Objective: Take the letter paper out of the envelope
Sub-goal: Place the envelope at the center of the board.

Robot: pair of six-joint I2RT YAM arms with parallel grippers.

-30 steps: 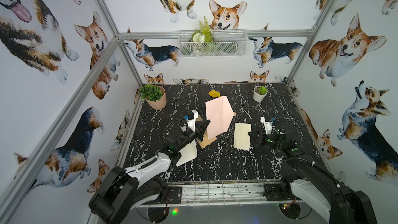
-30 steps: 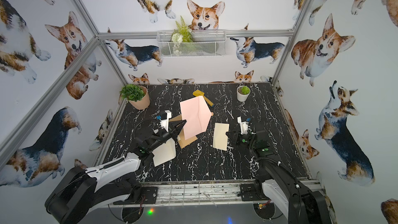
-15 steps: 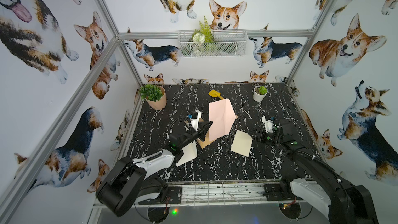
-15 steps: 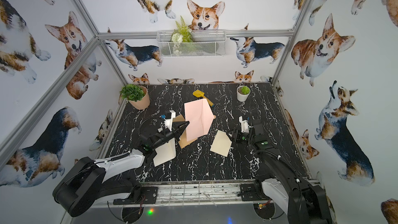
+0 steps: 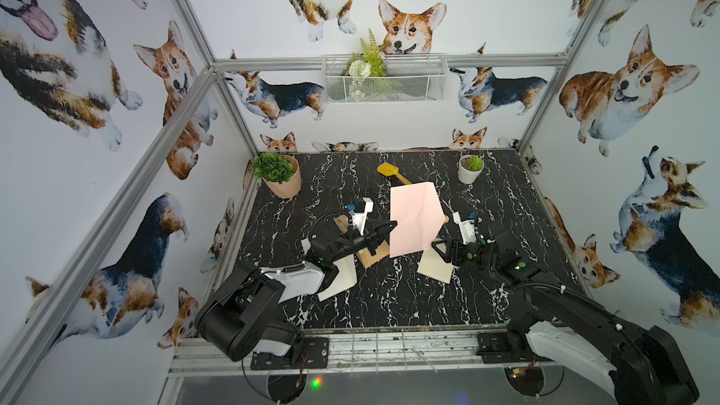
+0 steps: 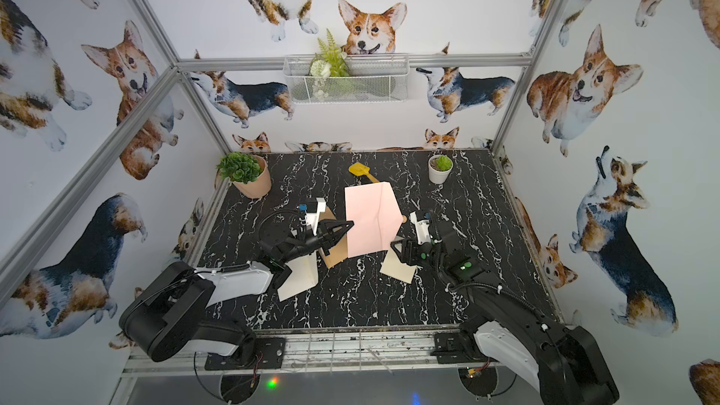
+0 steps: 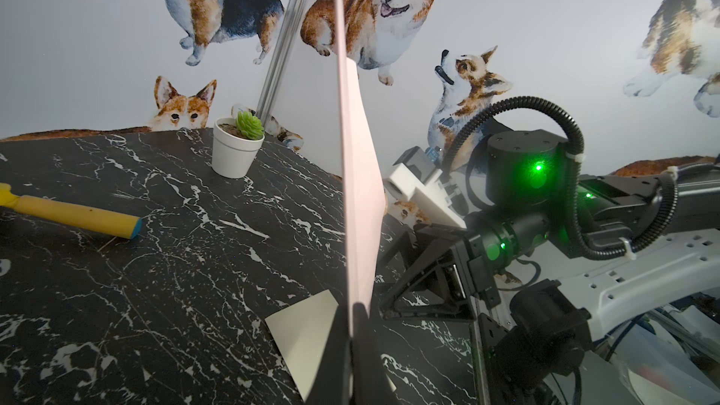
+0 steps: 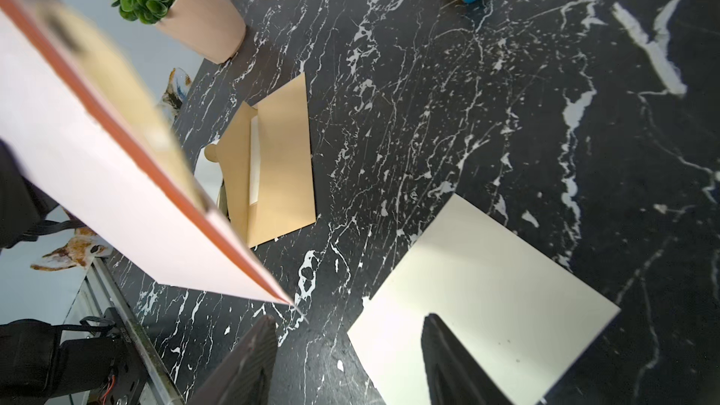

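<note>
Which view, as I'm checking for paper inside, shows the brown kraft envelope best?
The right wrist view: the brown kraft envelope lies open, white paper visible inside. In both top views it's partly hidden; the left wrist view misses it.

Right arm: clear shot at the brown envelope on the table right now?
Probably not cleanly. The pink envelope, pinched upright by the left gripper, hangs between the open right gripper and the brown envelope, and the left gripper sits above it too.

Black arms (image 5: 241,305), white shells (image 5: 296,278), ribbed cables (image 7: 576,173), green lights (image 7: 537,167), triangular black jaws.
</note>
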